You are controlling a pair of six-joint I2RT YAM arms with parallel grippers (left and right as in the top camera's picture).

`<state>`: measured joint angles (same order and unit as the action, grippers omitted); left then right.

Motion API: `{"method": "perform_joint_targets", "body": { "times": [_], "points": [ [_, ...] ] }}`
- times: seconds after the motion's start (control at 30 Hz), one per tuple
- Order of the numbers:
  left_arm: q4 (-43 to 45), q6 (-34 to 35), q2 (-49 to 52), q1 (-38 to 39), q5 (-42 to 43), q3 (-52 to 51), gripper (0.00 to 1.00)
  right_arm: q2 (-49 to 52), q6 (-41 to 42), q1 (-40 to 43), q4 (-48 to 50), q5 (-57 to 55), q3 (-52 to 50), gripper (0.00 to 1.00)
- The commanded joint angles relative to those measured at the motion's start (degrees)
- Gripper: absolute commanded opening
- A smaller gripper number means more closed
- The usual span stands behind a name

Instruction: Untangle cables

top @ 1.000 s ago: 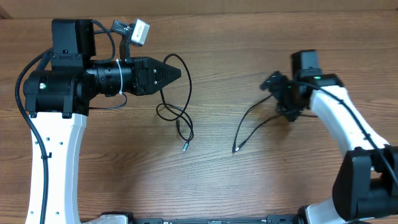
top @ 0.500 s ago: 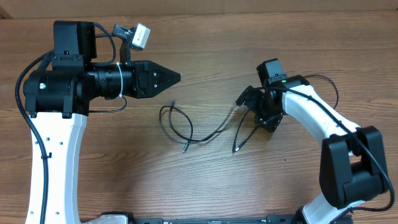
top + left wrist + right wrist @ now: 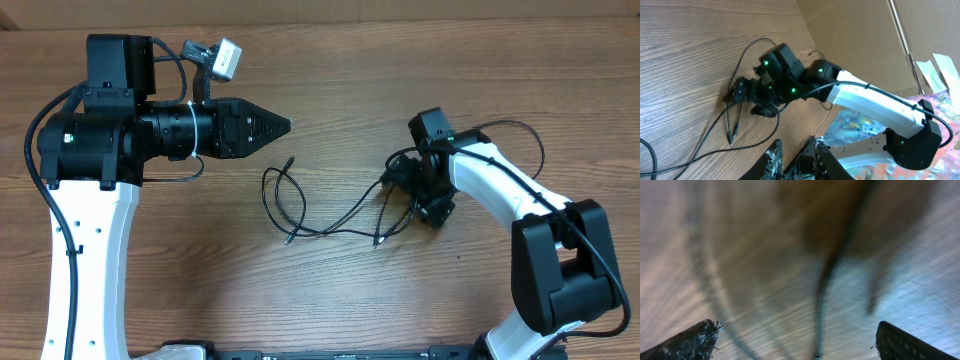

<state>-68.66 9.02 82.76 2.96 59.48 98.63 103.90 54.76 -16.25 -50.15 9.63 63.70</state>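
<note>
The thin black cable [image 3: 325,233] lay slack on the wooden bench [image 3: 350,80], light and limp, probably best pinched near a plug. The right hand [image 3: 425,200] gaped wide over it, apparently empty. The left hand was slightly open.

Two robot arms seen from above; the left arm [image 3: 92,250] has a long white link, bulky black motor housings, a white band [image 3: 190,128] around its black wrist and a black lead [image 3: 52,205] along its side; the left gripper [image 3: 287,125] is a tapering black wedge; the right arm [image 3: 505,178] is white with black joints and small green lights [image 3: 765,63].
</note>
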Motion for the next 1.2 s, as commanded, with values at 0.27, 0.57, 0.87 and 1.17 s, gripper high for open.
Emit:
{"method": "perform_joint_targets", "body": {
  "times": [0.27,0.57,0.87,1.17],
  "points": [
    [-0.31,0.44,0.07,-0.04,0.09,0.85,0.22,-0.15,2.10,-0.31,4.37,-0.55,-5.20,0.49],
    [-0.57,0.44,0.07,-0.04,0.09,0.85,0.22,-0.15,2.08,-0.31,6.45,-0.59,-5.27,0.04],
    [-0.52,0.44,0.07,-0.07,0.09,0.85,0.22,-0.15,0.70,0.46,17.38,-0.81,-5.22,0.04],
    [-0.48,0.44,0.07,-0.07,0.07,0.85,0.24,-1.05,-22.86,9.90,28.20,-2.80,0.79,0.04]
  ]
}}
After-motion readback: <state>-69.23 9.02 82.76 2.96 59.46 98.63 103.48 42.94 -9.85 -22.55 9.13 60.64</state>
